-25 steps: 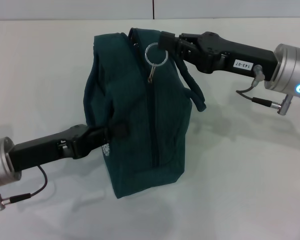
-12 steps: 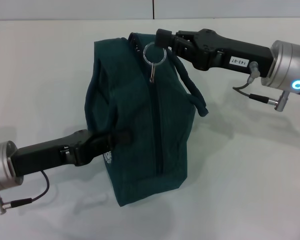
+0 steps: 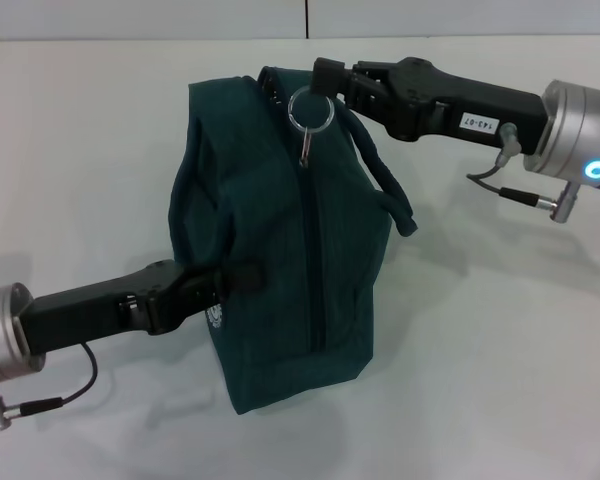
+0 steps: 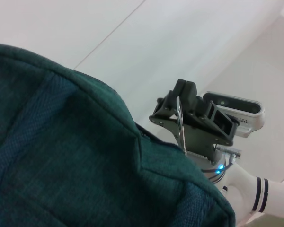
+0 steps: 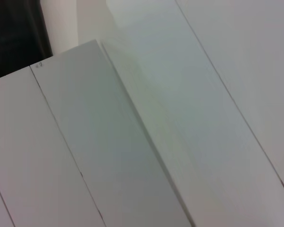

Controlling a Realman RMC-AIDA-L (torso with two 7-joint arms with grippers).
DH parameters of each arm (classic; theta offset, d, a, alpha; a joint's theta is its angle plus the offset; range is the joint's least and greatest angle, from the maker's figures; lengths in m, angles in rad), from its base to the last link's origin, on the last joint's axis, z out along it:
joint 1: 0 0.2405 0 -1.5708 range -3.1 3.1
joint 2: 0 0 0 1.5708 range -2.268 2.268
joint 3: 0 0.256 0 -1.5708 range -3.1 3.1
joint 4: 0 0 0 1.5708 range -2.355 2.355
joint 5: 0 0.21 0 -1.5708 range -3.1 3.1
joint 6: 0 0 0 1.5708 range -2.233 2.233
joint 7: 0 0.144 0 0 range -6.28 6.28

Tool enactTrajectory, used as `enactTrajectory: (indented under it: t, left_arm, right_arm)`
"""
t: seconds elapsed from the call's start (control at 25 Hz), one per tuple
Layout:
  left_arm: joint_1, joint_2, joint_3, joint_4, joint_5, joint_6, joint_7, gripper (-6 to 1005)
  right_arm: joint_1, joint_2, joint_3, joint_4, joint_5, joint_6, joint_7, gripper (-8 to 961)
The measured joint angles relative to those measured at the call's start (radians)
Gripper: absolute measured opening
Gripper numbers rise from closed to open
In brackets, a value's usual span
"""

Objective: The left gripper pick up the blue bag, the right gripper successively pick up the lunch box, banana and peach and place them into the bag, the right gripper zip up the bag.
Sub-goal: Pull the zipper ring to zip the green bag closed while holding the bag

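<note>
White tabletop (image 3: 500, 380) carries the blue bag (image 3: 280, 250) at centre. Left pincer (image 3: 238, 277) is clamped on its 8 o'clock side; right pincer (image 3: 325, 80) grips the zipper ring (image 3: 309, 108) at 12 o'clock.

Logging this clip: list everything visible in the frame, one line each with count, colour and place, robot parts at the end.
bag: one, dark teal-blue, standing at the middle of the table, zipper run closed up its front except at the top.
zipper ring: one, silver, at the bag's top end, its pull hanging below.
carry strap: one, dark, looping down the bag's right side.
table: one, white, under everything.
left gripper: one, black, shut on the bag's left side about midway up.
right gripper: one, black, at the bag's top by the zipper ring; grip state unclear.
</note>
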Motion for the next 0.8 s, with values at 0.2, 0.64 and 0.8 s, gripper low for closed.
enactTrajectory:
  t: [0.2,0.64,0.8]
  left_arm:
    - [0.000,0.001,-0.006,0.000,-0.002,-0.005,0.000,51]
    - [-0.012,-0.001,-0.008,0.000,-0.007,-0.008,-0.003,50]
    - [-0.017,-0.001,-0.008,0.000,-0.007,-0.009,-0.004,50]
  right_arm:
    - [-0.023,0.001,-0.001,0.000,0.000,-0.019,0.005,1]
    - [-0.055,0.006,-0.007,0.033,-0.002,-0.044,0.007,2]
    - [-0.056,0.008,-0.008,0.038,-0.003,-0.042,0.007,2]
